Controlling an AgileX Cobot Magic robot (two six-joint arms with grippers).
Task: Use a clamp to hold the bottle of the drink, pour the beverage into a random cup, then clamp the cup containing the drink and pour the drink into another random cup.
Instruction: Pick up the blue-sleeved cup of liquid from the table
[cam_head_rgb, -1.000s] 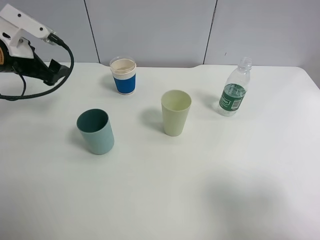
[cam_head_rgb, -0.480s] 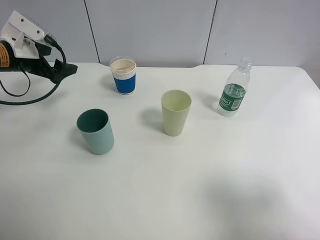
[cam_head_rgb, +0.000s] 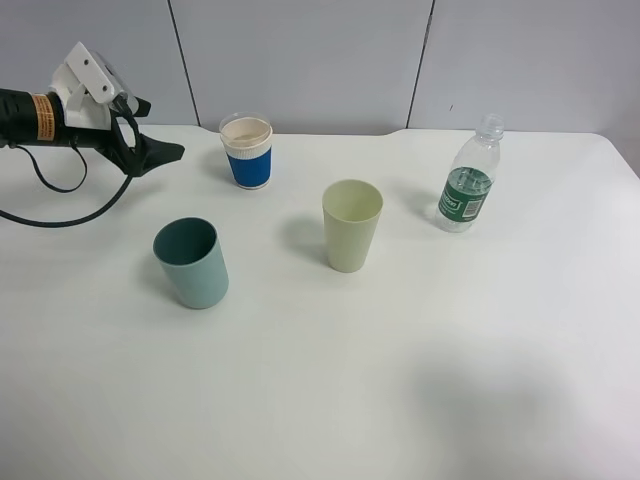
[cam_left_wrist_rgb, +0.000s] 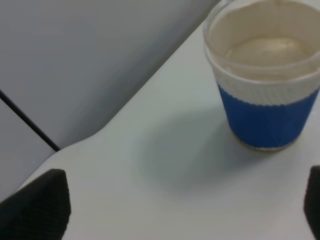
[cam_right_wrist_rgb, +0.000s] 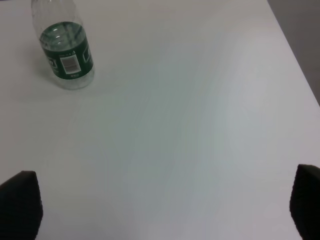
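moved: left gripper (cam_head_rgb: 165, 153) has swung in from the far left over the last second and now points at the paper cup (cam_head_rgb: 247, 152); cups and bottle have not shifted.
left gripper: jaws wide apart, nothing between them; on its wrist view i see the dark fingertips (cam_left_wrist_rgb: 37, 207) at the frame edges and the paper cup ahead of them, untouched.
right gripper (cam_right_wrist_rgb: 164, 202): outside my high view; its wrist view shows both tips far apart over bare table (cam_right_wrist_rgb: 200, 125), holding nothing.
landmark: pale green tumbler (cam_head_rgb: 352, 225), upright, mid-table.
paper cup: upright, behind and to the left of the pale green tumbler, towards the wall; blue band, white rim, cream inside.
teal tumbler (cam_head_rgb: 192, 263): upright, left of the pale green tumbler and a little nearer the camera, well apart from it.
bottle (cam_head_rgb: 467, 187): upright, uncapped, right of the pale green tumbler and slightly further back; well apart from the right gripper.
beverage: i cannot tell its level in the bottle or the paper cup.
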